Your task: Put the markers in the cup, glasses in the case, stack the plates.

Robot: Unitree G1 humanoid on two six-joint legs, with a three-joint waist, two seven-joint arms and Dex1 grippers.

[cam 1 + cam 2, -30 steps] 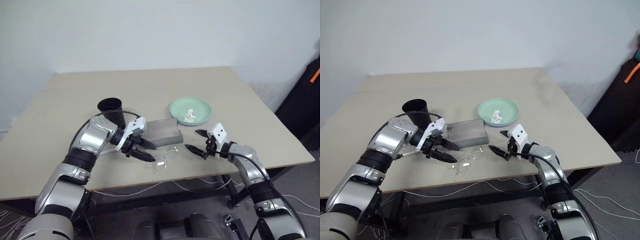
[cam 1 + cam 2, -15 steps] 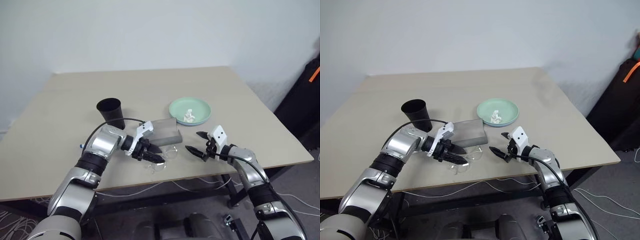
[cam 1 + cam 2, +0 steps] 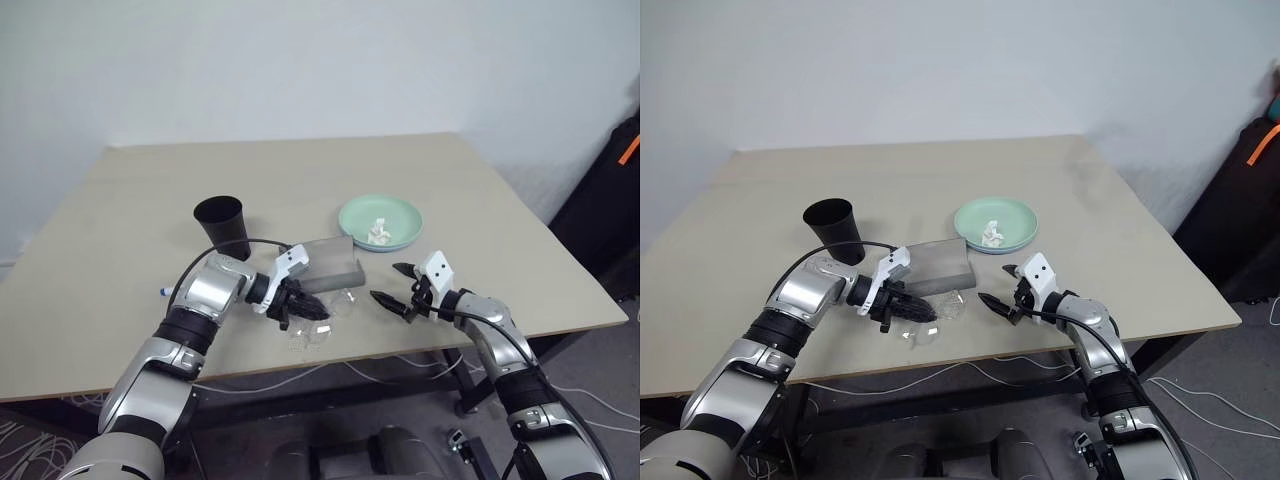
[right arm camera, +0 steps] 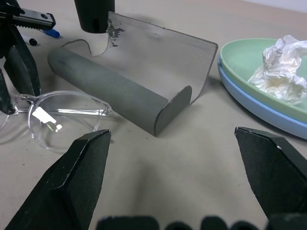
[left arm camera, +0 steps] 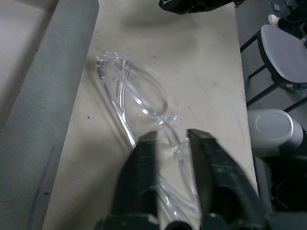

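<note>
Left end effector (image 5: 171,143) pinched narrow on glasses (image 5: 139,93) bridge, at counter (image 3: 120,200) front edge, 6 o'clock of case (image 3: 330,262). Right end effector (image 3: 397,283) wide, empty, 3 o'clock of glasses.

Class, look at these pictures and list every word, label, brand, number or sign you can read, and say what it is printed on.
None: no readable text anywhere.
The case, cup, plates and glasses show no print.
</note>
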